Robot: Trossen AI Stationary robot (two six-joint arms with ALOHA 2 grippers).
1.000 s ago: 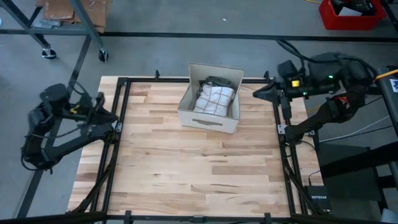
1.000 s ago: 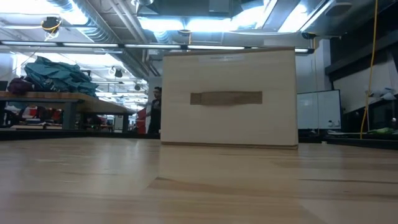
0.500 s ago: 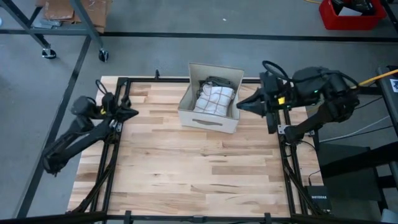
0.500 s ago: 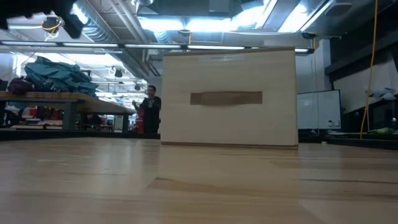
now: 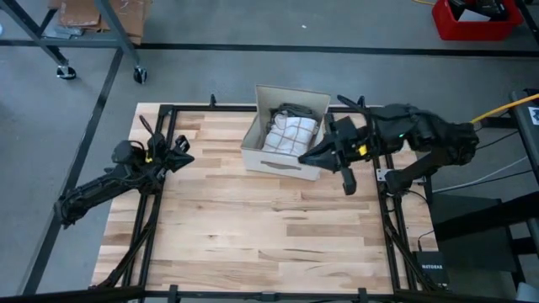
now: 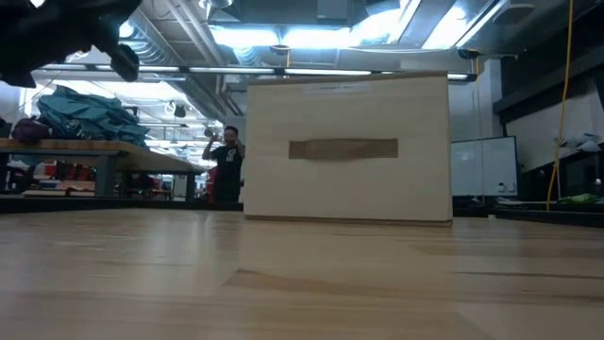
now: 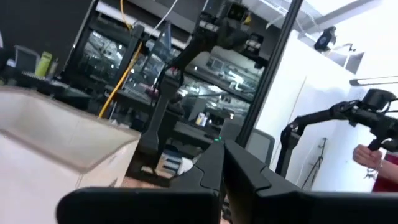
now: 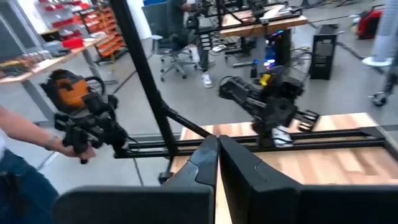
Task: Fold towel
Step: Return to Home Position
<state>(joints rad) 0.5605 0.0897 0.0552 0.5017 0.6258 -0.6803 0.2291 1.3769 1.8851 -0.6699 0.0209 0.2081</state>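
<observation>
Dark fingers of the right claw (image 5: 308,157) are pressing together with nothing between them, as its own wrist view is showing. We are reading that as hands-off, since the packing looks finished.

The claw is hovering high above the near corner of the white laundry organizer (image 5: 284,165), well clear of the wall. Lower down, inside the organizer, the white towel (image 5: 291,133) is lying folded on top. Something darker (image 5: 290,110) is showing behind it, which we are taking for the gray patterned towel.

Well apart from this claw, on the organizer's other side, the left claw (image 5: 178,150) is hanging over the tabletop (image 5: 253,227). Its fingers are likewise closed and empty.

From table height, the organizer's front wall is hiding both towels, and we are seeing only that wall and its handle slot (image 6: 343,148). A dark piece of an arm (image 6: 66,38) is cutting into that picture's corner, and we cannot say which part it is. A person (image 6: 226,165) is standing far behind, too small to make out.
</observation>
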